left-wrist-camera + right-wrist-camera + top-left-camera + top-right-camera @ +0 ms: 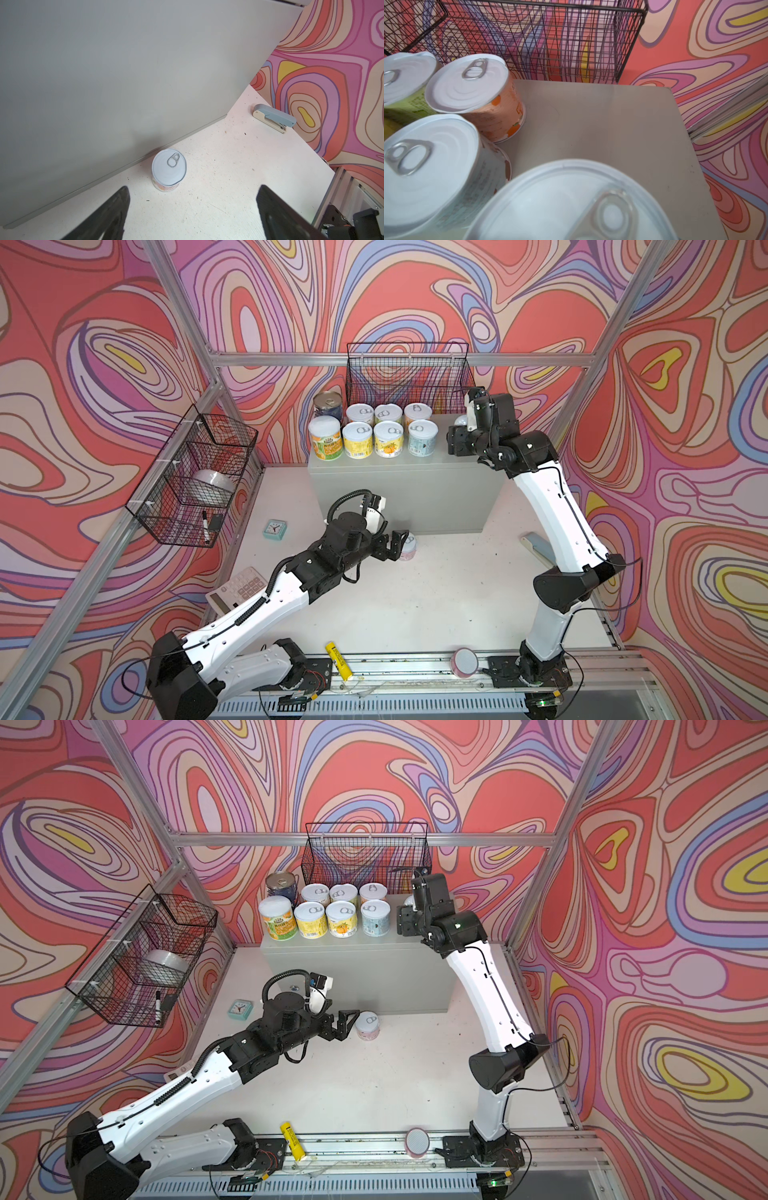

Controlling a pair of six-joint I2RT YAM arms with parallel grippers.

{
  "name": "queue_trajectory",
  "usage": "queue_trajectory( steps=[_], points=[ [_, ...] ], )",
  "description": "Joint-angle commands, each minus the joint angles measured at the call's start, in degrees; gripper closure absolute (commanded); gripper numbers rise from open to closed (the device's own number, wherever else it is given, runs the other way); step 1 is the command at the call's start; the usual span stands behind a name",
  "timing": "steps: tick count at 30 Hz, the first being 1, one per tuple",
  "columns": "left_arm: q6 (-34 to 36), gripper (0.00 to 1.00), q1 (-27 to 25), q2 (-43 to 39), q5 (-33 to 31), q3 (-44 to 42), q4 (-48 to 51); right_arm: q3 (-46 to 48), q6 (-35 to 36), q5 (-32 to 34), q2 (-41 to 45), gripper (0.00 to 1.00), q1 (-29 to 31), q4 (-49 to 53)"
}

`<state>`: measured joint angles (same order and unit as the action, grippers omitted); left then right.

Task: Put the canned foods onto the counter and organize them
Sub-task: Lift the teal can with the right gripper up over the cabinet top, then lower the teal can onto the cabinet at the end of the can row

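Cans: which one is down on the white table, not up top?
The pink-labelled can, alone on the white table near the front of the counter, just ahead of the open left end effector. All others are up at counter-top level.

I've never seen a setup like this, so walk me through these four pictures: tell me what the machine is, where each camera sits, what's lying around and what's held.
Two robot arms, each ending in a pincer called a gripper, work over a white table. The two wide pictures look down from overhead; the other two come from cameras on the arms' wrists. Eight cans stand in two rows on the grey counter. The right gripper seems to hold a ninth can at the counter's bare end. The left gripper is open, short of a pink-labelled can standing on the table by the counter's front.
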<state>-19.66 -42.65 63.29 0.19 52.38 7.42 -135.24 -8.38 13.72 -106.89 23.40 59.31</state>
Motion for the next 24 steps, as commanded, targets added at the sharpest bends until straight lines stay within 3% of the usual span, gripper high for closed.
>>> queue_trajectory(
  steps=[1, 23, 24],
  points=[
    [0.72, 0.04, 0.03, 0.35, 0.51, -0.34, 0.5, -3.45, 0.13, -1.16, -0.63, 1.0, -1.03, -1.66],
    [0.32, 0.04, 0.03, 0.91, 0.5, -0.39, 0.24, -1.95, 0.78, -0.22, -4.81, 1.0, -2.06, -2.02],
    [0.32, 0.04, 0.04, 0.99, 0.49, -0.28, 0.23, -1.85, 0.74, -0.43, -4.79, 0.95, -2.06, -2.19]
  ],
)
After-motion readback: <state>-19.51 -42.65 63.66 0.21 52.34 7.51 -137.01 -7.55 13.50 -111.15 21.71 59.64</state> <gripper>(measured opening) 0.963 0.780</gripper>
